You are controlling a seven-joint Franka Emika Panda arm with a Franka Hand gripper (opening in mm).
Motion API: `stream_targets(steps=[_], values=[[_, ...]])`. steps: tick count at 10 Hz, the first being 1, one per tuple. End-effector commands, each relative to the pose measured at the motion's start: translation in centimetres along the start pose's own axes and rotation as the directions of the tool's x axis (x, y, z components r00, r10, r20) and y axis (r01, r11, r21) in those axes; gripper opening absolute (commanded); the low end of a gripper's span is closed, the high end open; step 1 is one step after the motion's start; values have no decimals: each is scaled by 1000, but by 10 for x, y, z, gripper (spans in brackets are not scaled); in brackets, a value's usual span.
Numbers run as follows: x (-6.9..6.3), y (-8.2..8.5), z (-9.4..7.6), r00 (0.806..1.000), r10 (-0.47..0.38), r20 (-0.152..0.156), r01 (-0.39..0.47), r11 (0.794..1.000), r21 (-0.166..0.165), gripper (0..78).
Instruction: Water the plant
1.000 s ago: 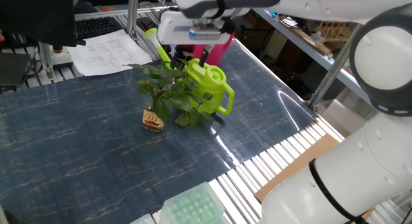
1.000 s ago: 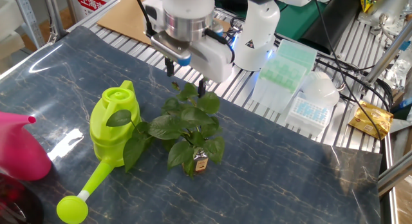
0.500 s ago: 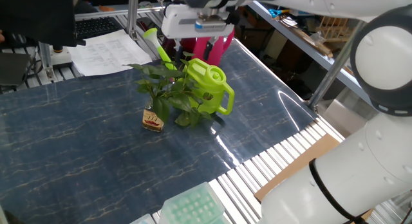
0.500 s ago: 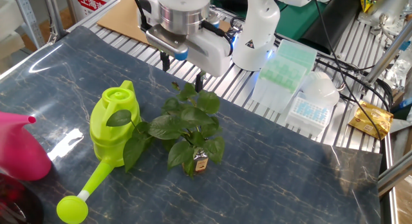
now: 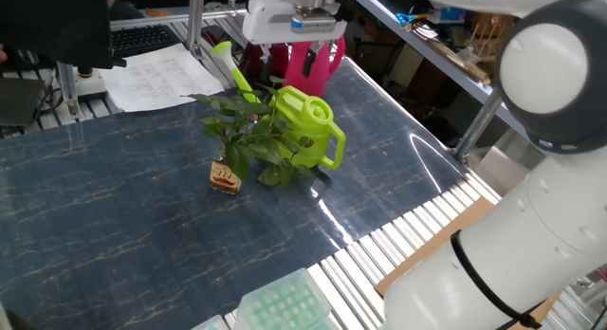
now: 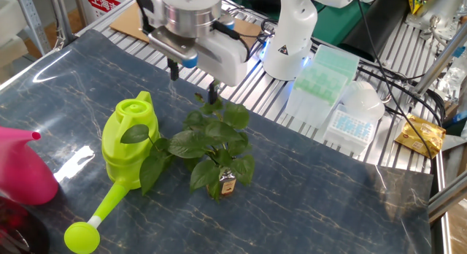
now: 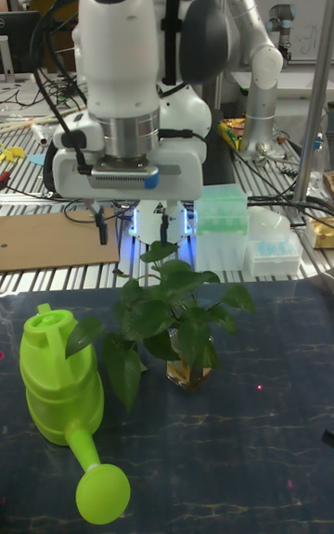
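Observation:
The plant is a sprig of dark green leaves in a tiny glass bottle with a red-yellow label, standing mid-table. A lime green watering can stands right beside it, touching its leaves, with the spout lying toward the table edge. My gripper hangs open and empty above the table behind the plant and can, its fingertips just above the topmost leaves.
A pink watering can stands at the table's far side. Pipette tip boxes and another robot's base sit off the table edge. Papers and a cardboard sheet lie beside the table.
My gripper has risen and drifted toward the lime green can's top and the pink can's side. It stays open. The plant and both cans have not moved.

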State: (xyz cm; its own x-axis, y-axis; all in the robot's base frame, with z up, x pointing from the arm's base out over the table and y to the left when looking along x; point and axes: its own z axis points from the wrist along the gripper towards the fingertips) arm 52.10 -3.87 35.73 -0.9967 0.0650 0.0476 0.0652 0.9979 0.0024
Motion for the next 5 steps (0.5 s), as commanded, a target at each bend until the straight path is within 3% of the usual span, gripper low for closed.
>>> stream_targets(steps=[1, 5], values=[[-15, -15, 1, 999, -37, 2, 37, 999, 9, 774], [-27, -29, 6, 997, -72, 1, 72, 997, 10, 774]])
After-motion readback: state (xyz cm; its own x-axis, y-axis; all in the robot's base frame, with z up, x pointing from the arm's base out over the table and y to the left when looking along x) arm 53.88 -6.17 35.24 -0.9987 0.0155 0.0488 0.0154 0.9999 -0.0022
